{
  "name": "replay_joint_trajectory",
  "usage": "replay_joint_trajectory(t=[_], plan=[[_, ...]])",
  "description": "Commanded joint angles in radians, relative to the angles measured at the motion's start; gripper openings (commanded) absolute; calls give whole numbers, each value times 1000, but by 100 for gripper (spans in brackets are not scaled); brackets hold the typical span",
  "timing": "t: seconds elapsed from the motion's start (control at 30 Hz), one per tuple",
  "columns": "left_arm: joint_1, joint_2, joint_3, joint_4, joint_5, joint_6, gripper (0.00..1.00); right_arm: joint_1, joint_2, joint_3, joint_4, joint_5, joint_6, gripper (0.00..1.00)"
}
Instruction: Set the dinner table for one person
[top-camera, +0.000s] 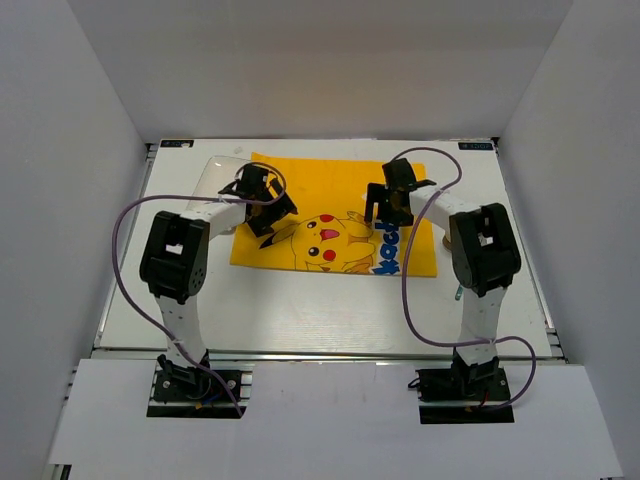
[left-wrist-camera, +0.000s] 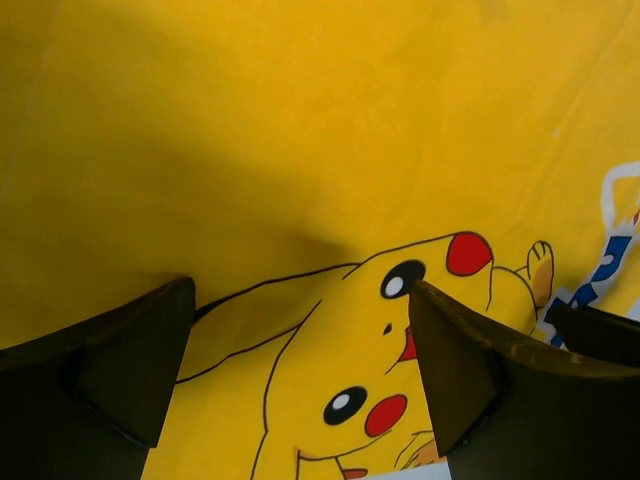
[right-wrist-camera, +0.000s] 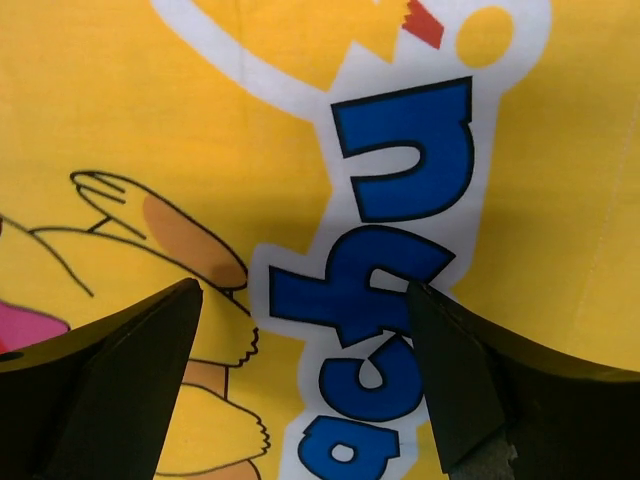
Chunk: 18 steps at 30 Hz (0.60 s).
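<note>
Overhead, left gripper and right gripper hover, jaws spread apart, above a yellow Pikachu placemat on the dinner table.

Lab rig: white enclosure walls, bolted arms.

The dinner table bears a yellow placemat.

Yellow cloth on white, black and purple around.
Placemat bright yellow, printed with a black-outlined Pikachu, red cheeks, black eyes; blue white-edged lettering at its 3 o'clock. Dinner table white, faintly grained. Purple cables at 9 and 4 o'clock. Arms white and black.
</note>
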<state>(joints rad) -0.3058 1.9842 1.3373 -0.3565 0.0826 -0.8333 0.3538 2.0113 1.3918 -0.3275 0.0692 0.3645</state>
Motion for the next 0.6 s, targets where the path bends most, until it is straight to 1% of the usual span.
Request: replay_joint_trajectory(t=[0.0,0.03,0.1,0.17,0.27,0.33,0.5,0.57], plan=[[-39,-28,-152,-6,-46,-42,98,-12,73,21,-105,121,10,89],[-39,-30,-177,20,-35,-47,98,-18,85,62,-161,170,16,89],[-65,4,-184,40,-4,-52,98,-18,106,87,-205,219,45,89],[-79,48,-164,30,20,-52,98,-24,87,58,-187,221,53,89],[-107,57,-148,21,13,-58,98,-32,46,9,-147,184,65,89],[-118,44,-162,25,13,-59,98,-30,32,-2,-151,193,79,89],[-118,15,-194,28,16,-59,98,-38,-22,-94,-96,181,87,89],[-118,-1,-219,39,17,-67,98,-36,-20,-89,-105,187,88,89]])
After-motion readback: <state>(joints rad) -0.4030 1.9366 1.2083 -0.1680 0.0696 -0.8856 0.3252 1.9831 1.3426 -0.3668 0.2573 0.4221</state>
